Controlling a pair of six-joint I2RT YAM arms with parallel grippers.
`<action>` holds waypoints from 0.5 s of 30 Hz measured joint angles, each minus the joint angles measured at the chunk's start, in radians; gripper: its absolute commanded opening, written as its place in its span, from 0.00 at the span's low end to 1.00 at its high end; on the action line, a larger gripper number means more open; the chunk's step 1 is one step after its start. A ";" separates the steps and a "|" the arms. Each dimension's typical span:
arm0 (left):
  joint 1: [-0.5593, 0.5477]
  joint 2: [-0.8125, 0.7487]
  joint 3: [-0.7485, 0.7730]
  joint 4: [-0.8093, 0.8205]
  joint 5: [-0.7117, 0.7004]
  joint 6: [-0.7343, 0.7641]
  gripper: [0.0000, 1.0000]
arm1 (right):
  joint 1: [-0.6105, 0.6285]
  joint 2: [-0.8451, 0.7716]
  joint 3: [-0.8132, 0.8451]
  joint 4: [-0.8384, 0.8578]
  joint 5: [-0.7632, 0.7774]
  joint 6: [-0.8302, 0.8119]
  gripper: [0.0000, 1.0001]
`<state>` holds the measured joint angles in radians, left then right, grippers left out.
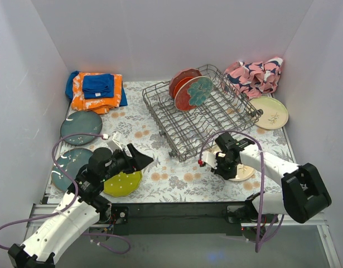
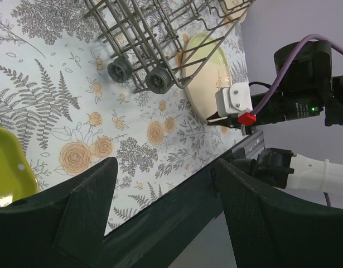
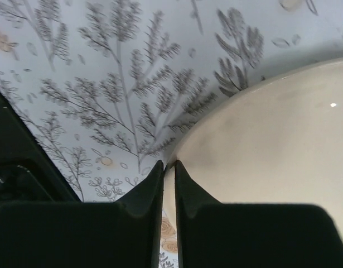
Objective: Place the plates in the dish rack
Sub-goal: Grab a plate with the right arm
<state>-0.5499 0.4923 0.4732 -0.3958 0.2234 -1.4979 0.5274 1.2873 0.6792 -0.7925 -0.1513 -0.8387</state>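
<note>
Bright, even light w/ soft shadows; tiny glare spot on cream plate (image 3: 271,156); wrist-cam foregrnd slightly soft

The grey wire dish rack (image 1: 207,120) stands askew mid-surface, toward the far edge. In its far-left end a red plate with teal flower (image 1: 194,94) and another red plate (image 1: 182,81) stand upright. A slate-blue plate (image 1: 81,127), teal plate (image 1: 64,167) and yellow-green dotted plate (image 1: 124,184) lie flat near the left edge. A cream plate (image 1: 244,173) lies near the near edge, and a twig-marked cream plate (image 1: 270,112) near the right edge.

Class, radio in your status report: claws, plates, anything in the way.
Left claw open, empty. Right claw shut on cream plate, at its rim. Two plates in rack. Rack corner close beside cream plate.
</note>
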 measured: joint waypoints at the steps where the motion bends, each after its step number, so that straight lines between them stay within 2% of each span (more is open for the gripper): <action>1: 0.000 -0.004 -0.005 0.000 0.003 -0.007 0.69 | 0.020 0.008 0.005 -0.007 -0.012 -0.002 0.14; 15: 0.000 0.043 -0.113 0.001 0.066 -0.217 0.65 | 0.406 0.221 0.155 -0.105 -0.214 0.029 0.14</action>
<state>-0.5499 0.5350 0.3599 -0.3946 0.2890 -1.7149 0.9329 1.5082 0.8345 -0.8974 -0.3653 -0.8093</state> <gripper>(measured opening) 0.655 0.138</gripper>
